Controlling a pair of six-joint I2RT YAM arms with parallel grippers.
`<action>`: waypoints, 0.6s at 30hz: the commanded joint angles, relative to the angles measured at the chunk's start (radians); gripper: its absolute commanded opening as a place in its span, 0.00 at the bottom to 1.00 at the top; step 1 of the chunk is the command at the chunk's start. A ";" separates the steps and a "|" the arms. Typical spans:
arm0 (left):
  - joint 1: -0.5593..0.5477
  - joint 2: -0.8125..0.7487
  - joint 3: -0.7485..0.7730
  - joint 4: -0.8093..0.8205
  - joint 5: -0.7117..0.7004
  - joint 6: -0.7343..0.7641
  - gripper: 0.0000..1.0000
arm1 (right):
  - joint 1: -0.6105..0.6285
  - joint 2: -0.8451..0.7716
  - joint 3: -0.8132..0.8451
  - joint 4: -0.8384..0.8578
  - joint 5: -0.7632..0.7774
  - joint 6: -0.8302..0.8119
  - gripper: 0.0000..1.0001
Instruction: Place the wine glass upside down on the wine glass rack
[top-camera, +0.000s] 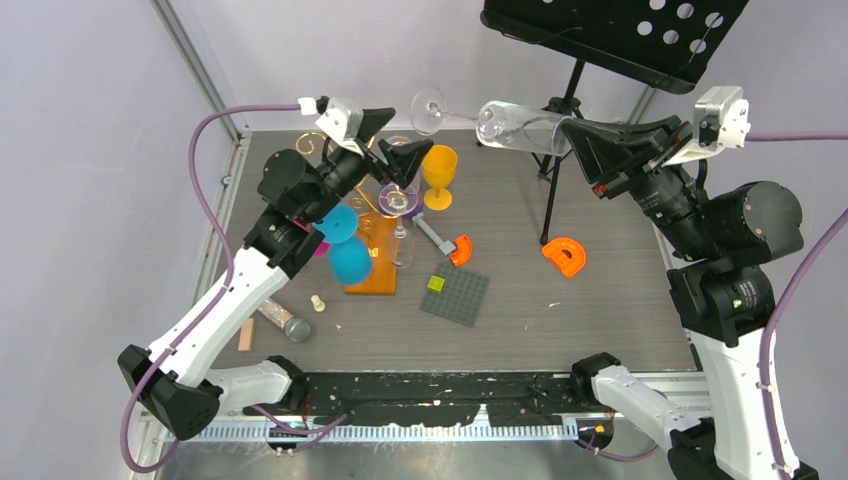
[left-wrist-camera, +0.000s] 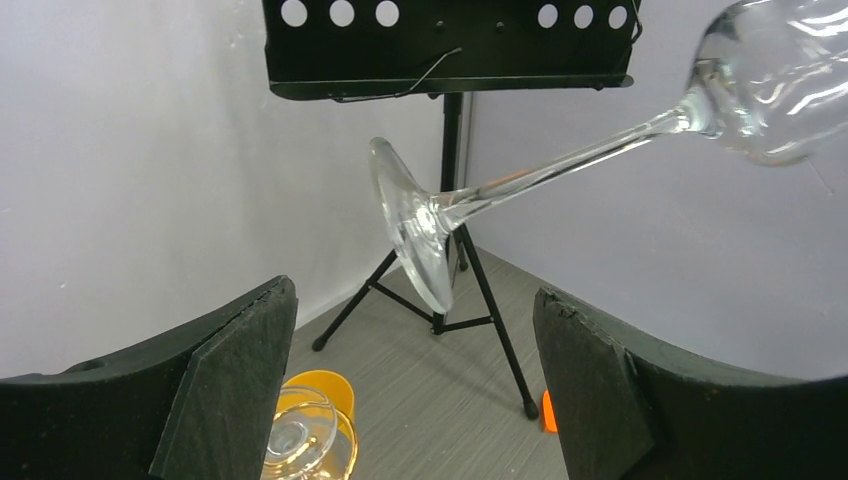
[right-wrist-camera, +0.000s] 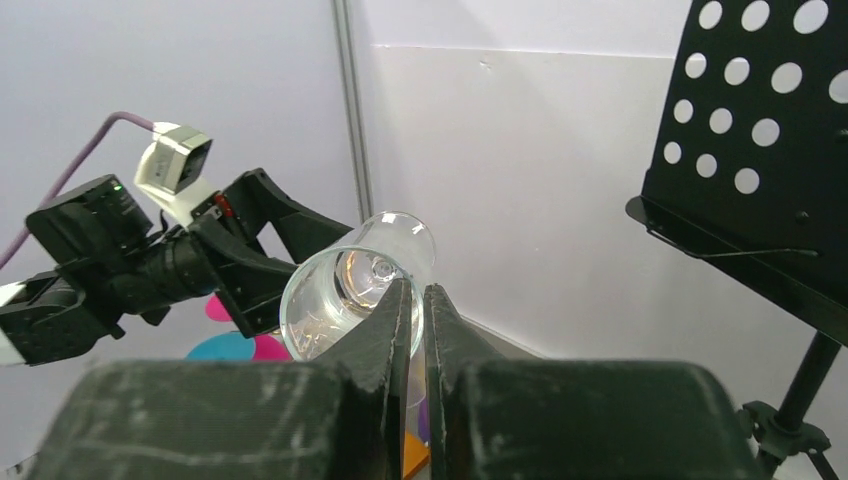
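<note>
Lying on the dark table (top-camera: 600, 320), a grey studded plate (top-camera: 455, 297) sits just right of the wine glass rack (top-camera: 380, 277), whose orange base rests flat on the tabletop. Above the rack, the left gripper (top-camera: 405, 135) is spread wide and grasps nothing, its fingers (left-wrist-camera: 240, 380) facing the foot of the clear wine glass (top-camera: 520, 127). The glass hangs in the air, roughly horizontal and apart from the rack, with its foot towards the left gripper. The right gripper (right-wrist-camera: 420, 300) is clenched on the rim of its bowl. A yellow goblet (top-camera: 439, 172) stands just behind the rack, and a black music stand (top-camera: 610, 30) is farthest back.
</note>
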 joint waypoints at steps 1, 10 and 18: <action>-0.003 -0.005 0.048 0.098 -0.035 -0.004 0.85 | 0.003 -0.026 0.008 0.171 -0.058 0.032 0.05; -0.003 0.022 0.066 0.139 -0.052 -0.011 0.64 | 0.004 -0.026 -0.005 0.195 -0.122 0.043 0.05; -0.003 0.041 0.076 0.171 -0.011 -0.020 0.33 | 0.003 -0.032 -0.023 0.223 -0.155 0.062 0.05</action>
